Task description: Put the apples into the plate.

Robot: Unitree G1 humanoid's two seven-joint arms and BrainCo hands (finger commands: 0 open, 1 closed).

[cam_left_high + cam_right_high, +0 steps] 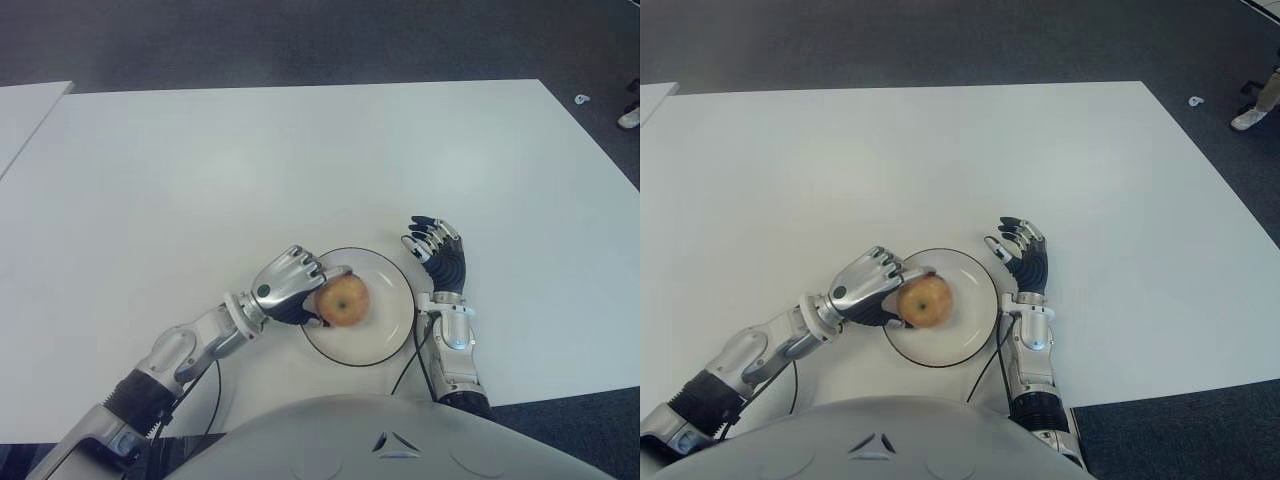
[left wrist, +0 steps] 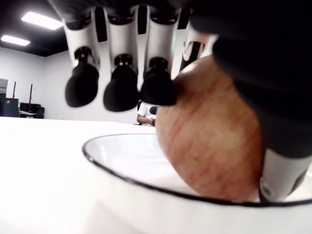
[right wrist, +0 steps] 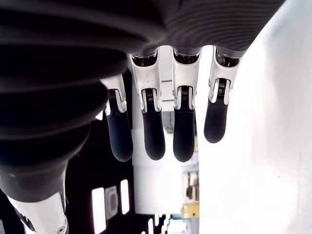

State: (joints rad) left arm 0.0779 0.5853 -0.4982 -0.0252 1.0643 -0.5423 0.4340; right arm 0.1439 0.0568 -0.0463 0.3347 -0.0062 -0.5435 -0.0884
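A red-yellow apple (image 1: pixel 345 300) sits on the left part of the white, dark-rimmed plate (image 1: pixel 385 330) near the table's front edge. My left hand (image 1: pixel 308 290) reaches in from the left and is curled around the apple. In the left wrist view the thumb presses the apple (image 2: pixel 209 141) on one side, one fingertip touches its top, and the other fingertips (image 2: pixel 119 90) hover just off it. The apple's underside rests on the plate (image 2: pixel 122 161). My right hand (image 1: pixel 435 250) shows just right of the plate, fingers (image 3: pixel 165 131) straight and holding nothing.
The white table (image 1: pixel 250 170) stretches far behind the plate. A second white table (image 1: pixel 25 110) stands at the far left. Dark floor lies beyond, with a person's shoe (image 1: pixel 630 117) at the right edge. A black cable (image 1: pixel 410 365) runs along my right forearm.
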